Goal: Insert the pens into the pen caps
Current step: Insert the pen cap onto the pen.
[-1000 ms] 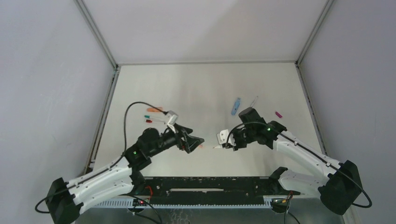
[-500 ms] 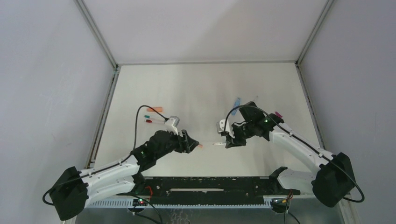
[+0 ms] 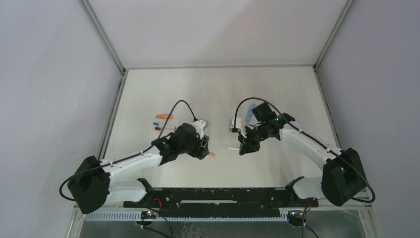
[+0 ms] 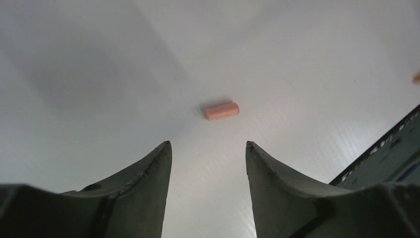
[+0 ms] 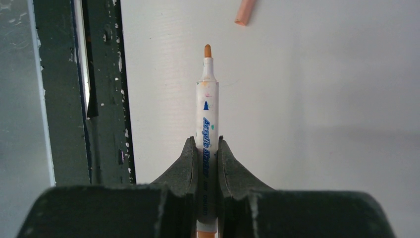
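Note:
A short salmon-orange pen cap lies flat on the white table, just beyond the tips of my left gripper. That gripper is open with nothing between its fingers, and hovers over the cap in the top view. My right gripper is shut on a white pen with an orange tip. The tip points toward the cap, which lies a short gap away. In the top view the pen sticks out left of the right gripper, facing the left gripper.
Two pens, one with a teal end and one with a red end, lie at the left beside an orange piece. A light blue cap shows behind the right arm. The black base rail runs along the near edge.
My left arm has come down toward the salmon cap and its jaws have narrowed. My right arm has turned its gripper almost in place, still holding the pen.

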Robot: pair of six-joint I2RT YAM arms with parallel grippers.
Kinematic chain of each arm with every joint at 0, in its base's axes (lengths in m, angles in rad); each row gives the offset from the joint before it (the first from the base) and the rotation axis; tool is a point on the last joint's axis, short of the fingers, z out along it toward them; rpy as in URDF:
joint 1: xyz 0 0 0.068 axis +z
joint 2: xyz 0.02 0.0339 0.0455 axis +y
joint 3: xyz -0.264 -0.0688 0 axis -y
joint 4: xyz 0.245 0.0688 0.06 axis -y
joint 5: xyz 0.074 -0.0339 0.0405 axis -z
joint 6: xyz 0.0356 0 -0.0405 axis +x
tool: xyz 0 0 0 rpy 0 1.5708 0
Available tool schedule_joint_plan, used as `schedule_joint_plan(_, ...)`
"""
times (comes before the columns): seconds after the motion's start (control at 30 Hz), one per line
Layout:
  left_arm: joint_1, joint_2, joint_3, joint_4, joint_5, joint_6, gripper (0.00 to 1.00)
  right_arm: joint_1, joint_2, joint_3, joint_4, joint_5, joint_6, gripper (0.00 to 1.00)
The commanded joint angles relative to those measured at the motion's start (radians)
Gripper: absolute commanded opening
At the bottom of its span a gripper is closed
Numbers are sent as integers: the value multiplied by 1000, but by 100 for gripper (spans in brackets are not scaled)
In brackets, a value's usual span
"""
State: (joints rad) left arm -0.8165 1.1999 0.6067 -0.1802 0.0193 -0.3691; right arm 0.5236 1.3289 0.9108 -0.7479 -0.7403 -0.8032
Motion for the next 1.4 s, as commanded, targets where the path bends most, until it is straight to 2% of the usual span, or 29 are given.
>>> schedule_joint_plan(0.0,-37,-51,7,68,86,345,62,-44,-65,34,-20,-23,2,0)
schedule_joint_plan(0.17,-40,-172,-86,231,137,627,66,-94,-119,34,-36,-62,-18,0)
schedule_joint_plan(0.2,-39,-184,-104,247,163,723,66,-106,-129,34,-40,-68,-22,0)
schedule_joint_plan(0.37,-39,-164,-193,326,278,965,66,-147,-158,34,-61,-116,-43,0)
schedule_joint_plan(0.5,-39,-73,-205,362,324,1001,65,-157,-157,34,-73,-128,-56,0)
schedule_joint_plan(0.7,8,-24,-230,441,419,998,64,-157,-153,34,-80,-138,-63,0)
schedule_joint_plan(1.0,53,172,-154,414,505,1019,56,-157,-150,34,-86,-143,-71,0)
schedule_joint_plan(1.37,93,226,-120,398,561,1046,53,-157,-137,34,-96,-154,-79,0)
